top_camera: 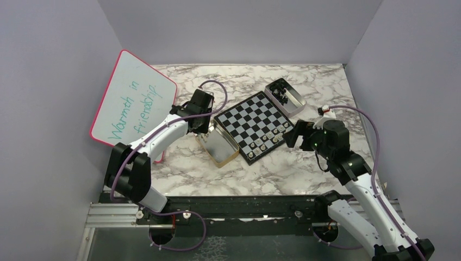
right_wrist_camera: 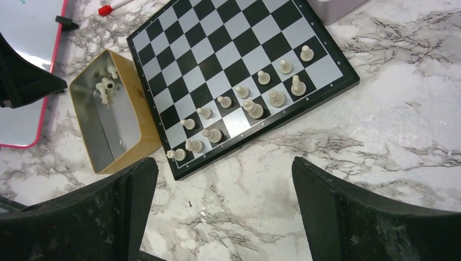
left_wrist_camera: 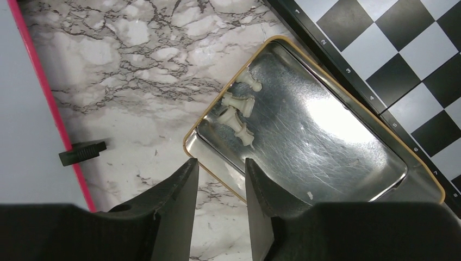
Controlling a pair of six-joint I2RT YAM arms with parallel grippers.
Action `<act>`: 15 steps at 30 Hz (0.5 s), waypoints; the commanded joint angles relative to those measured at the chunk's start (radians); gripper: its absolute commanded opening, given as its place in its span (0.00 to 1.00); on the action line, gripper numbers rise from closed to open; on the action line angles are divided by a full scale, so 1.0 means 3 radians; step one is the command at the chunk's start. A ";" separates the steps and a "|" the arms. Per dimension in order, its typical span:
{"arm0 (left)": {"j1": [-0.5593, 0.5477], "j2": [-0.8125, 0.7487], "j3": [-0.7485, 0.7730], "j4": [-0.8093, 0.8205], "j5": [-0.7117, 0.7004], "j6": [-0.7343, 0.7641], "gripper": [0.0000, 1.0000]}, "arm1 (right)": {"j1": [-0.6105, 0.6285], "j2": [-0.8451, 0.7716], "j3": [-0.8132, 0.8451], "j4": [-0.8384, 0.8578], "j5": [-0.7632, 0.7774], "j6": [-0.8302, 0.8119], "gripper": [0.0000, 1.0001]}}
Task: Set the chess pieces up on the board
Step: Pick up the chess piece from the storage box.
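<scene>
- Chess pieces [left_wrist_camera: 237, 109], pale: a few lying loose in one corner of open tin [left_wrist_camera: 191, 142], just beside board [right_wrist_camera: 217, 49].
- Standing pieces [right_wrist_camera: 253, 109], a dozen or so, on the board's two near rows.
- Left fingers [left_wrist_camera: 174, 212] over the tin's near rim, narrowly parted, holding nothing.
- Right fingers [right_wrist_camera: 348, 217] spread wide, empty, above tabletop [right_wrist_camera: 380, 125] near the board.
- Likely next: lower onto an outer piece, straddle its slim body, close gently, lift clear of the tin wall, set upright on a vacant near-row square.
</scene>
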 commanded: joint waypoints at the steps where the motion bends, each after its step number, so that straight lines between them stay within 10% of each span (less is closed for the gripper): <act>1: 0.0019 0.0028 0.0055 0.0072 0.0241 -0.0005 0.36 | -0.0012 0.0066 0.0111 0.0123 -0.0099 -0.0060 0.98; 15: -0.0001 0.0200 0.0093 0.0110 0.0161 -0.0451 0.30 | -0.0015 0.0043 0.0052 0.0259 -0.0143 -0.0022 0.97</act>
